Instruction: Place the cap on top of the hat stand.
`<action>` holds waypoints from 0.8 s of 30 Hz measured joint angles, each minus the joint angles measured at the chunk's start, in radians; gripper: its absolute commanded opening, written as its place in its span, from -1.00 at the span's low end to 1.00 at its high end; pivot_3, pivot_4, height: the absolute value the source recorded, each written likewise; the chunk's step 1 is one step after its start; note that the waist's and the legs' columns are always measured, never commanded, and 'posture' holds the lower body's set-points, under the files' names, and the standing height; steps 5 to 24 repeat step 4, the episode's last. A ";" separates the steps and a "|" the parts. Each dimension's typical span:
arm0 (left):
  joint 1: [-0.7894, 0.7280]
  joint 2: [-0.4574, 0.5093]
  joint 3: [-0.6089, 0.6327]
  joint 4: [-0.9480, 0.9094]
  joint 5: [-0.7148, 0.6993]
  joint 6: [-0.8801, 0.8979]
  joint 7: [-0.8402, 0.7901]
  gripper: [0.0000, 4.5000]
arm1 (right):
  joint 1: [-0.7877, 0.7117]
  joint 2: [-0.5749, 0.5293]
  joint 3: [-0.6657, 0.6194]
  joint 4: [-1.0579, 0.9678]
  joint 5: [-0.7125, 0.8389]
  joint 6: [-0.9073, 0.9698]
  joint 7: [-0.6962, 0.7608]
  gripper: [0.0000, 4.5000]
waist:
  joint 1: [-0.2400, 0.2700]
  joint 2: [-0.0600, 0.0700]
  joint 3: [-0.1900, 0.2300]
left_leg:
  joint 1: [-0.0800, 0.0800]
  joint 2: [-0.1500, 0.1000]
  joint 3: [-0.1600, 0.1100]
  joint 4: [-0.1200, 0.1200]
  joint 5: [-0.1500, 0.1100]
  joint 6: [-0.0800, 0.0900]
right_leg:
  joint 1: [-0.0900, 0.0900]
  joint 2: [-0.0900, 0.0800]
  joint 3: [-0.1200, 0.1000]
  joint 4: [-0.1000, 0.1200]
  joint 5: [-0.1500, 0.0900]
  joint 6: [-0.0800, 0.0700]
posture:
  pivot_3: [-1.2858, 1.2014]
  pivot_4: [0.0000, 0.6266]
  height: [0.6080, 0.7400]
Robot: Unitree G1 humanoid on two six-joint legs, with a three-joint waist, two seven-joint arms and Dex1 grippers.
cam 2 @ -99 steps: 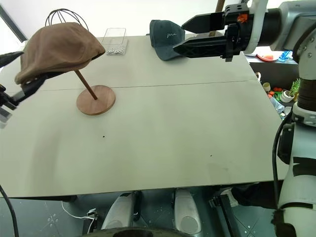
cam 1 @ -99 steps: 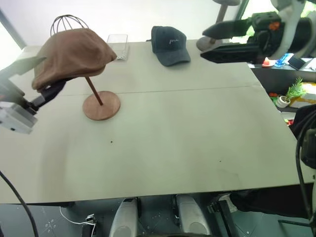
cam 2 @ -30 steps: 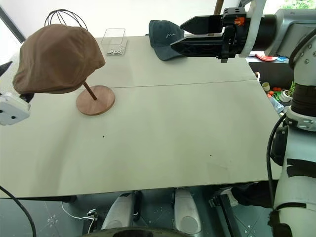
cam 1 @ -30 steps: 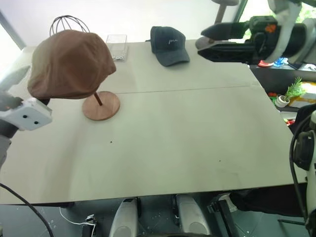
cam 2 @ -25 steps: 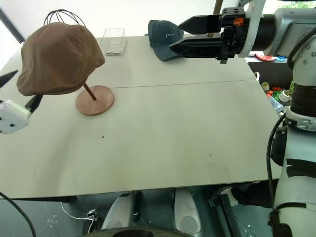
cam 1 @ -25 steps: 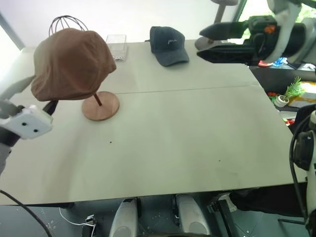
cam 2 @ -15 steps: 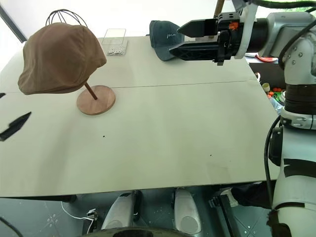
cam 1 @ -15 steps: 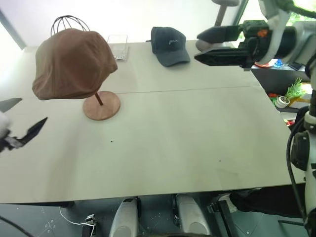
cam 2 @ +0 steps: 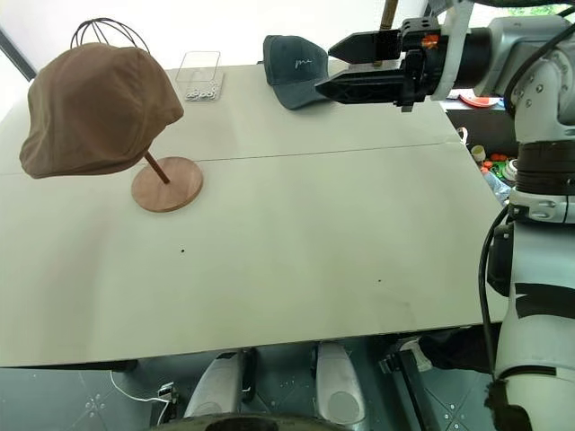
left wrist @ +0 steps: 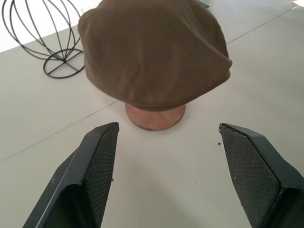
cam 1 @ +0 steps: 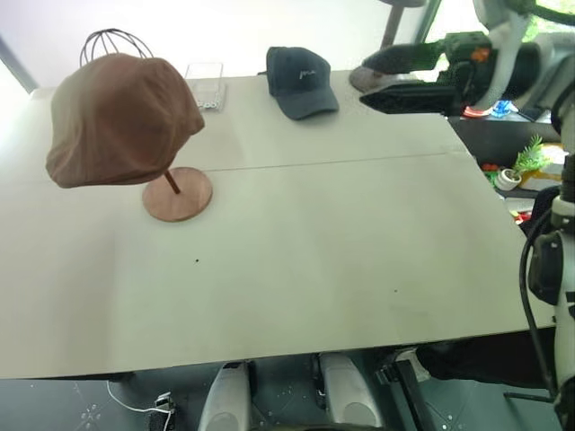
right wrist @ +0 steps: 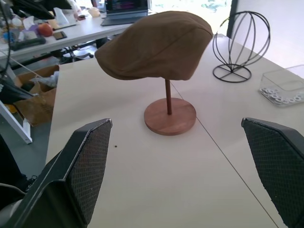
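Brown suede cap (cam 1: pixel 121 118) sits draped on the hat stand (cam 1: pixel 177 193), touching neither gripper. My left gripper (left wrist: pixel 166 171) is partly open and empty; the right gripper (cam 2: pixel 346 67) is open and empty too (hovering near the navy cap (cam 1: pixel 299 81)). Placement looks done; next I'd just check it sits steady.

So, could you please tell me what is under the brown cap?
Under the brown cap a thin wooden rod runs down to a round wooden base on the table. The stand's top is covered by the cap.

Cap (left wrist: pixel 154 52) atop hat stand (left wrist: pixel 155 116) (fingers (left wrist: pixel 97 166) apart)
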 measured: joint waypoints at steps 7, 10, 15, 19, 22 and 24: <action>-0.079 0.072 0.004 0.107 0.084 -0.036 -0.059 0.56 | 0.000 0.000 0.000 0.000 -0.001 0.000 0.003 1.00 | 0.000 0.000 0.000 | -0.001 0.000 0.001 0.000 0.000 0.000 | -0.001 -0.001 0.000 0.000 0.000 0.000 | 0.03 -0.52 1.00; -0.079 0.072 0.004 0.107 0.084 -0.036 -0.059 0.56 | 0.000 0.000 0.000 0.000 -0.001 0.000 0.003 1.00 | 0.000 0.000 0.000 | -0.001 0.000 0.001 0.000 0.000 0.000 | -0.001 -0.001 0.000 0.000 0.000 0.000 | 0.03 -0.52 1.00; -0.079 0.072 0.004 0.107 0.084 -0.036 -0.059 0.56 | 0.000 0.000 0.000 0.000 -0.001 0.000 0.003 1.00 | 0.000 0.000 0.000 | -0.001 0.000 0.001 0.000 0.000 0.000 | -0.001 -0.001 0.000 0.000 0.000 0.000 | 0.03 -0.52 1.00; -0.079 0.072 0.004 0.107 0.084 -0.036 -0.059 0.56 | 0.000 0.000 0.000 0.000 -0.001 0.000 0.003 1.00 | 0.000 0.000 0.000 | -0.001 0.000 0.001 0.000 0.000 0.000 | -0.001 -0.001 0.000 0.000 0.000 0.000 | 0.03 -0.52 1.00; -0.079 0.072 0.004 0.107 0.084 -0.036 -0.059 0.56 | 0.000 0.000 0.000 0.000 -0.001 0.000 0.003 1.00 | 0.000 0.000 0.000 | -0.001 0.000 0.001 0.000 0.000 0.000 | -0.001 -0.001 0.000 0.000 0.000 0.000 | 0.03 -0.52 1.00; -0.079 0.072 0.004 0.107 0.084 -0.036 -0.059 0.56 | 0.000 0.000 0.000 0.000 -0.001 0.000 0.003 1.00 | 0.000 0.000 0.000 | -0.001 0.000 0.001 0.000 0.000 0.000 | -0.001 -0.001 0.000 0.000 0.000 0.000 | 0.03 -0.52 1.00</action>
